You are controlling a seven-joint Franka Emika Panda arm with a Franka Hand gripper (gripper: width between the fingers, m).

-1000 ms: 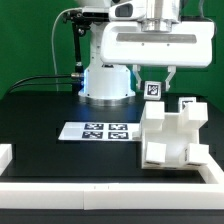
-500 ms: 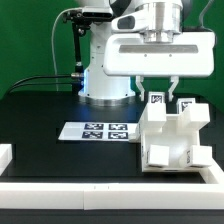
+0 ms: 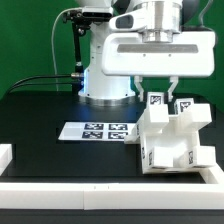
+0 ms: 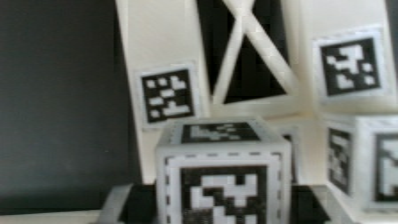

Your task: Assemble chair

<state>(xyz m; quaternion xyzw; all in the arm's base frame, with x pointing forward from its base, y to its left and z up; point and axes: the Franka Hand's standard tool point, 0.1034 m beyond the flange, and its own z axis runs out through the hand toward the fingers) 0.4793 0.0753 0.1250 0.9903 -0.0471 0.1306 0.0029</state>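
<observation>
Claw (image 3: 157, 93) first: it is clamped on a small white block with a black-and-white tag (image 3: 155, 100). We see the same block close up in the wrist view (image 4: 222, 165), sitting between the two fingers.

A second ago the claw hung higher with the block in the air. Now we see it lower, and the block is right at the back of the chunky white chair made of plain bars and slabs (image 3: 175, 145). We cannot tell if they touch. The chair looks nudged a little too.

The chair stands on the black table (image 3: 40, 110), on the exterior view's right, just beside the flat white marker board (image 3: 100, 130).

We think the block is a loose part about to be fitted. It has to line up well, or the chair may get pushed away.
</observation>
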